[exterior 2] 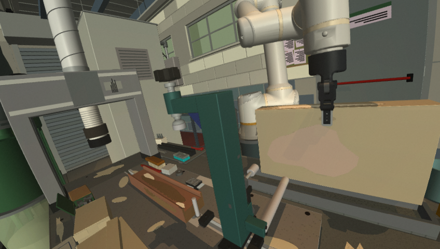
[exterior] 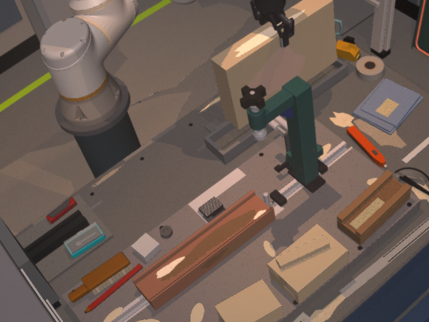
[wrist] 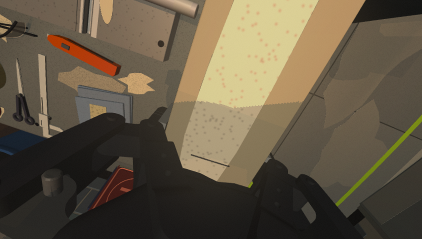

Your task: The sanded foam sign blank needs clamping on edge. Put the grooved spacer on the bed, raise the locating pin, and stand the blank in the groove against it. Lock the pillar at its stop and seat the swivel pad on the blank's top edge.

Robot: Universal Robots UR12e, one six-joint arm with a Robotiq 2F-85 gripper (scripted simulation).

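Note:
At the far side of the bed, the tan foam blank (exterior: 273, 55) (exterior 2: 342, 151) (wrist: 237, 88) is upright on its long edge, over a long grey tray (exterior: 225, 142), and my gripper (exterior: 285, 34) (exterior 2: 326, 118) grips its top edge. The green clamp pillar (exterior: 301, 131) (exterior 2: 225, 166) stands on its rail in front of the blank. Its arm carries a black knob (exterior: 253, 96) (exterior 2: 167, 74) and a swivel pad (exterior: 259, 133) (exterior 2: 178, 124), which hangs beside the blank's near face. The brown grooved spacer (exterior: 204, 249) (exterior 2: 166, 192) lies on the bed near the front. A small pin (exterior: 265, 198) (exterior 2: 194, 206) stands at its end.
A wooden tray (exterior: 374, 208) sits at the right. Tan foam blocks (exterior: 306, 261) lie at the front. An orange knife (exterior: 366, 145) (wrist: 84, 54), blue sheets (exterior: 388, 105), a tape roll (exterior: 370, 67) and a yellow tool (exterior: 347, 50) lie beyond the pillar. Small tools fill the left corner.

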